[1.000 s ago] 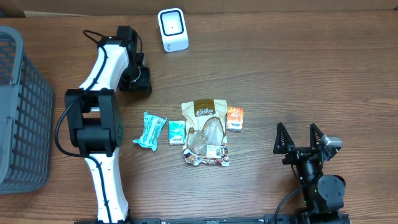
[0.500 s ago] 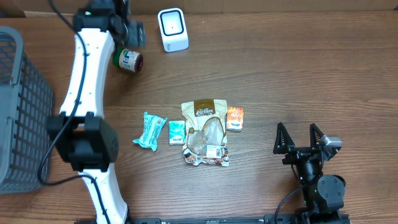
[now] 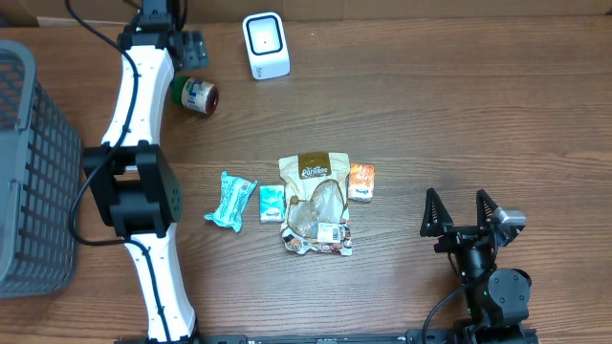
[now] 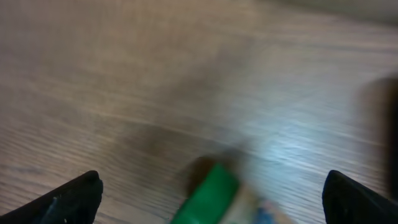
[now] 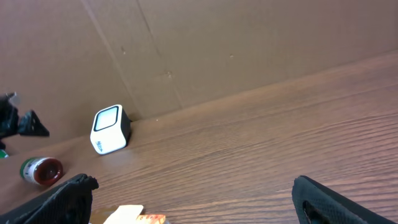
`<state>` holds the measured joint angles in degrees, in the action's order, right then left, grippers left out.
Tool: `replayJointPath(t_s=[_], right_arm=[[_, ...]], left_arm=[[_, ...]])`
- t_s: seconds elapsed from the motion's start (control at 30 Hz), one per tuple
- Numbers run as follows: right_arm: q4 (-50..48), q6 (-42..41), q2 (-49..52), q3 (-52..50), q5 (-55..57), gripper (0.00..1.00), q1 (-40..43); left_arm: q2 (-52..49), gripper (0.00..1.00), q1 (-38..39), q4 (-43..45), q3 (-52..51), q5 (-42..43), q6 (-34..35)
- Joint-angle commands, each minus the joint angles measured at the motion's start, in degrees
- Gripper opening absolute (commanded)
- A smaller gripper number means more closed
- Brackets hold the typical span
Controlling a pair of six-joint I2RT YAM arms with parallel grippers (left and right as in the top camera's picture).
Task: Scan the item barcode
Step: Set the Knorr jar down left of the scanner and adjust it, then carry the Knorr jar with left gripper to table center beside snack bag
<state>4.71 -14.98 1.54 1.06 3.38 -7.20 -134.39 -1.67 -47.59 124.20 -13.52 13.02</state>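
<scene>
A small jar (image 3: 196, 96) with a green lid lies on its side on the table, left of the white scanner (image 3: 265, 45). My left gripper (image 3: 191, 50) hovers just behind it at the back left, open and holding nothing. The left wrist view is blurred; there the jar's green lid (image 4: 208, 196) shows low between the wide-apart fingertips (image 4: 74, 199). My right gripper (image 3: 464, 212) rests open and empty at the front right. The right wrist view shows the scanner (image 5: 109, 129), the jar (image 5: 40, 170) and the left gripper (image 5: 18, 121) far off.
A brown snack pouch (image 3: 316, 204), an orange packet (image 3: 361, 182), a small teal box (image 3: 272, 204) and a teal wrapped packet (image 3: 230, 200) lie at the table's middle. A grey mesh basket (image 3: 29, 172) stands at the left edge. A cardboard wall (image 5: 249, 43) runs along the back.
My left gripper opened and let go of the jar, then rose and drew back toward the far edge. The jar now lies on the table. The right arm has not moved.
</scene>
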Motion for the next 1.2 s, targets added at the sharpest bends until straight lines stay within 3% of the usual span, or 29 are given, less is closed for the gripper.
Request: replayJointPath(t_s=[0.0, 0.53, 0.77, 1.17], right_arm=[[-0.26, -0.04, -0.52, -0.61, 0.17, 1.00, 0.09], [-0.26, -0.04, -0.52, -0.61, 0.17, 1.00, 0.09], [-0.26, -0.04, -0.52, -0.61, 0.17, 1.00, 0.09], [-0.26, -0.04, -0.52, -0.61, 0.17, 1.00, 0.09]], left_arm=[[-0.52, 0.96, -0.85, 0.35, 0.42, 0.96, 2.45], [-6.45, 0.94, -0.96, 0.79, 0.42, 3.30, 2.47], [-7.61, 0.91, -0.52, 0.87, 0.39, 11.15, 2.43], [-7.65, 0.79, 0.81, -8.81, 0.39, 11.65, 2.21]])
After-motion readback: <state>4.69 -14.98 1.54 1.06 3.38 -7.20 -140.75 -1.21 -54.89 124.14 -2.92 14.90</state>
